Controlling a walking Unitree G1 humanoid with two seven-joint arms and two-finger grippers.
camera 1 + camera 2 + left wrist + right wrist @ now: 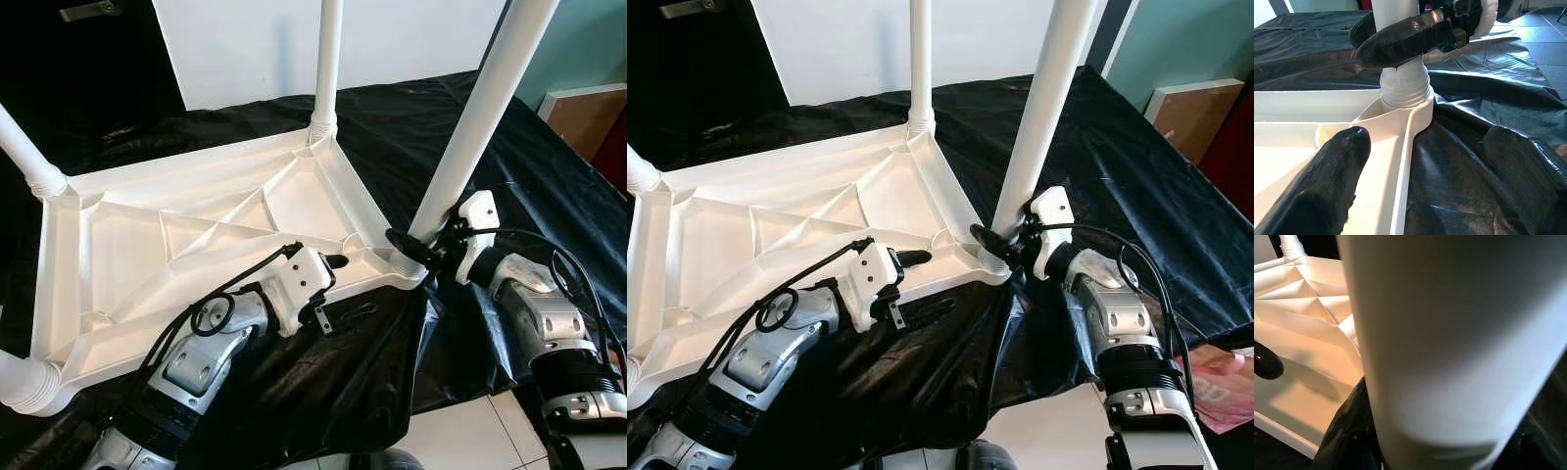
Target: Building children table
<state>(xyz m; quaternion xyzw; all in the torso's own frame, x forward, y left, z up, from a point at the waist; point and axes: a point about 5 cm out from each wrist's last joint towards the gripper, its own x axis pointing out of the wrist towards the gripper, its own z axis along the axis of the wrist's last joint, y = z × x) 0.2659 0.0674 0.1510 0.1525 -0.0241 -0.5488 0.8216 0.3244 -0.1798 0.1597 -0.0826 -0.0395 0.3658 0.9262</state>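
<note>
The white plastic children's table (127, 245) lies upside down on a black sheet (549, 186), with its legs pointing up. At the table's near right corner, my right gripper (416, 245) is shut around the base of the leg (480, 117) just above its socket. That leg (1459, 333) looms close in the right wrist view. My left gripper (343, 287) is open and straddles the table's front rim (1405, 161) near that corner. One finger (1327, 186) is inside the tabletop and the other finger (1523, 166) is over the sheet.
Another leg (328, 59) stands at the far corner and two more at the left, one far (24, 157) and one near (20, 382). A white wall is behind. A wooden cabinet (588, 117) is at the right. Tiled floor (460, 431) lies in front of the sheet.
</note>
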